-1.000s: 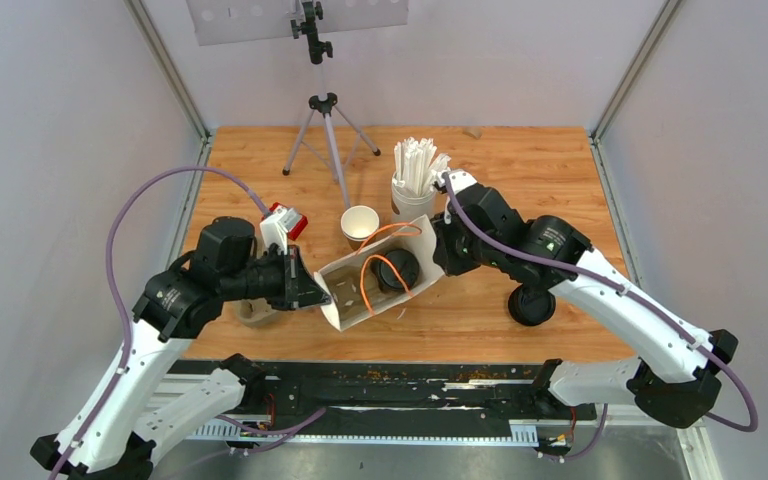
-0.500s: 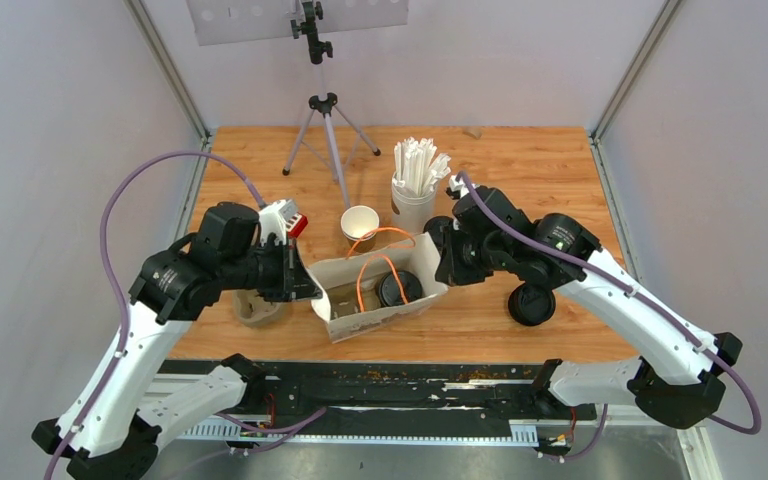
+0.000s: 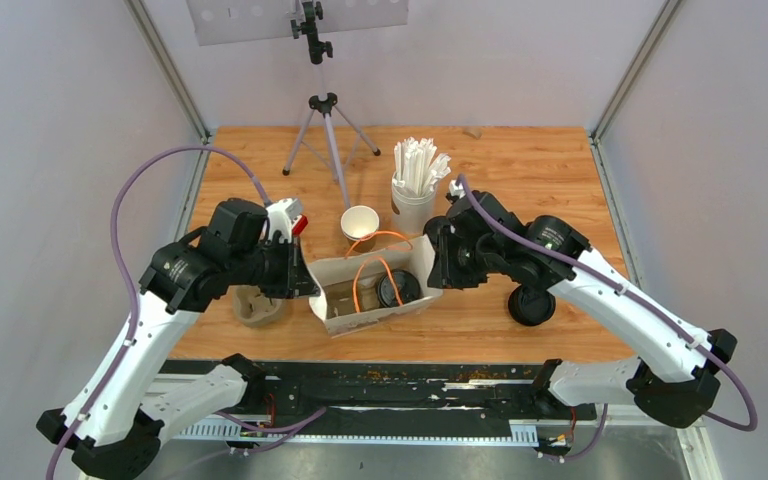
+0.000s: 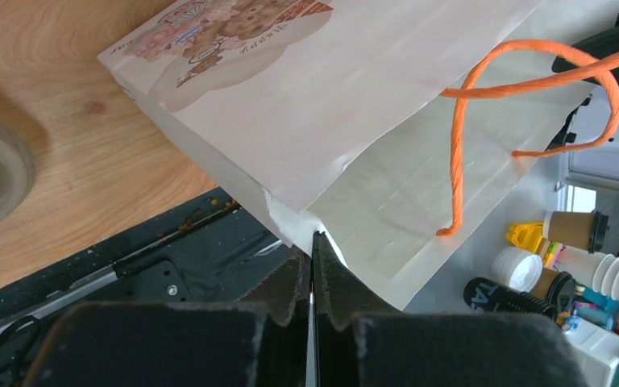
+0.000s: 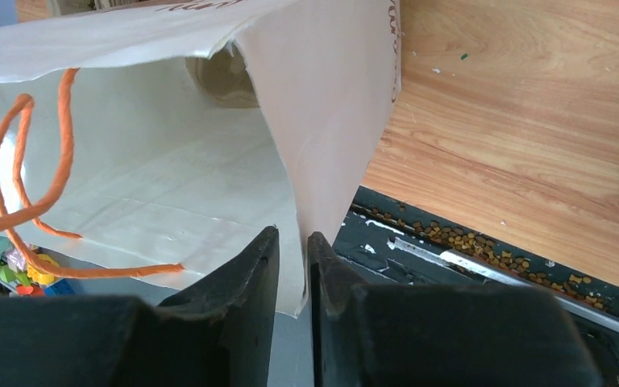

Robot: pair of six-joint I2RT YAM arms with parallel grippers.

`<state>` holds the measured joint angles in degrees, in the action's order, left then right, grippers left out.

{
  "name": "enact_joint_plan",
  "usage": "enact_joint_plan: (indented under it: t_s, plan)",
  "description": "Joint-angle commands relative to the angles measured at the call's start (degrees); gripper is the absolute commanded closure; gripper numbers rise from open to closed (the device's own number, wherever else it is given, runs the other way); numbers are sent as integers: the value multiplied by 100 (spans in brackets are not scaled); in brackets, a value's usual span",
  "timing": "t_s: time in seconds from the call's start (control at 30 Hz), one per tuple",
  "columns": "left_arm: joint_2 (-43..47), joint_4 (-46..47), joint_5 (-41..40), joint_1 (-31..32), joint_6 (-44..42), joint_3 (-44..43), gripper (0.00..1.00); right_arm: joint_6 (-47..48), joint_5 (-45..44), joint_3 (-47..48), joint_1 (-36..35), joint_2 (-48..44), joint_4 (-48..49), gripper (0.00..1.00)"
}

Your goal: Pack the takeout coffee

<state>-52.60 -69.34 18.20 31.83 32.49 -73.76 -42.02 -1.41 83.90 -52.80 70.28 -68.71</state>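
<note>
**Bag upright, one coffee packed**

Left gripper [image 4: 313,244] is pinched tight on the paper bag [image 3: 375,313] at its left rim. Right gripper [image 5: 293,242]: jaws slightly parted, right rim between them, seemingly not clamped. Lidded coffee cup [image 3: 396,290] sits inside the bag. Just behind the bag stands an unlidded cup [image 3: 360,222]. Likely next: close the right gripper again and keep hold of the bag.

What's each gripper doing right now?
Left gripper: closed, pinching the paper bag's rim.
Right gripper: slightly open, bag wall between its fingers.
</note>
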Motion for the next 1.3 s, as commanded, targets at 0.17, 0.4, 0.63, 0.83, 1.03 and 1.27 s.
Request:
enact_joint_plan:
  t_s: [0.17, 0.4, 0.63, 0.83, 1.03, 1.27]
  plan:
    - [-91, 164, -220, -19, -344, -35, 90, 7, -52, 198, -11, 150, 313, 67]
    - [-154, 203, -219, -19, -385, -279, 82, 98, -441, 744, -12, 205, 148, 45]
    - [-280, 123, -329, -19, -548, -693, 73, 680, -1121, 1213, -11, -35, 275, 38]
    - [-300, 93, -419, -19, -583, -1018, 61, 1520, -2057, 815, 102, -559, 792, 16]
    - [-321, -110, -663, -22, -715, -1704, 44, 2685, -2927, 119, 669, -752, 1287, 7]
    - [-93, -309, -1028, -19, -827, -2068, 0, 3922, -2137, -915, 1612, -411, 2563, 3]
